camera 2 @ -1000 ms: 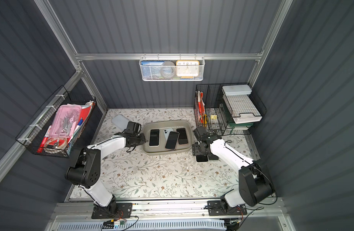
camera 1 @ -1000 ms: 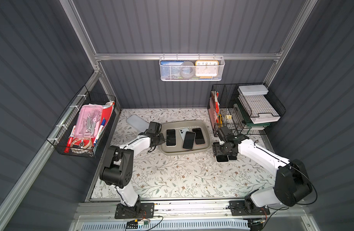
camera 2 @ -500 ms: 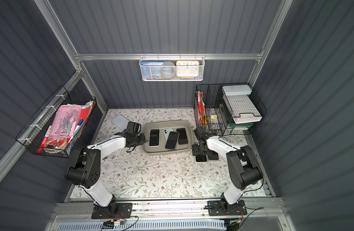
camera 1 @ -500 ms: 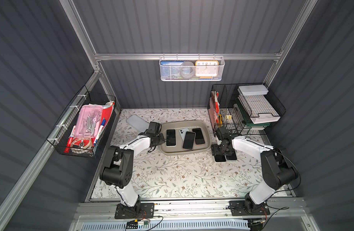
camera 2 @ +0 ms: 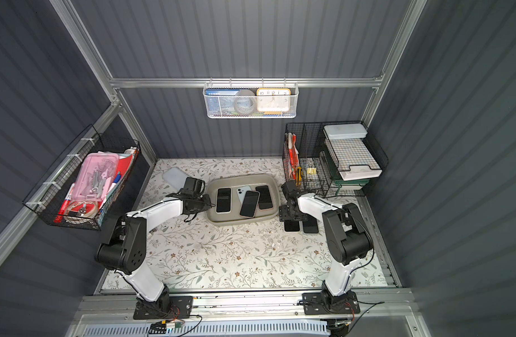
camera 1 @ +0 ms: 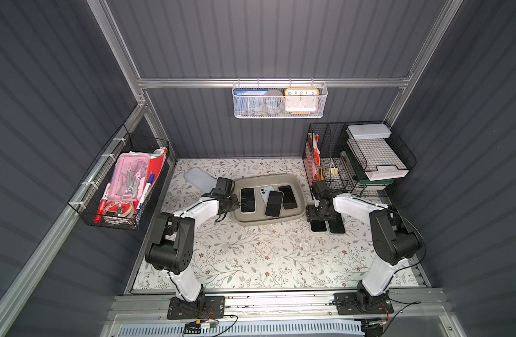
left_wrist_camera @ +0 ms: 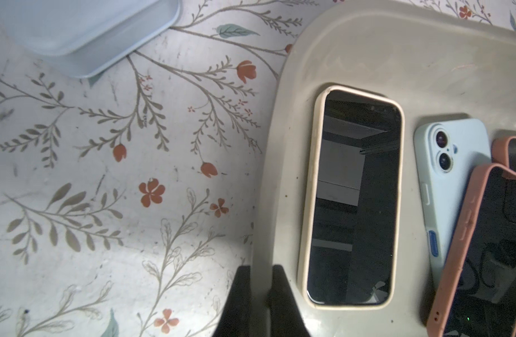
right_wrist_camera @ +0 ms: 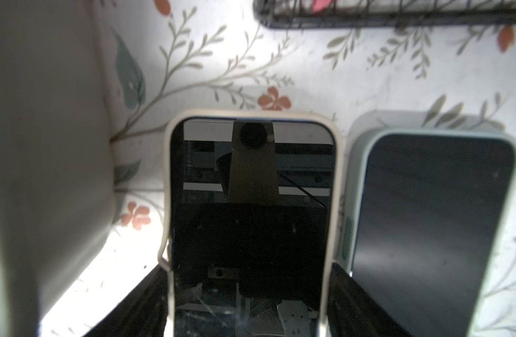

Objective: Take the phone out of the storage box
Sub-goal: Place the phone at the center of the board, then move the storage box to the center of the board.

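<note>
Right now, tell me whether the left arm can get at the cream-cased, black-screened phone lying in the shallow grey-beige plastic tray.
Probably yes, once it lets go: the left gripper is shut on the tray rim just beside that phone, which lies flat with nothing on it.

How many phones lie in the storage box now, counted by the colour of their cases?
Phone in cream case: 1
Phone in pale blue case: 1
Phones in pink cases: 2
Total: 4 phones in the storage box
</note>
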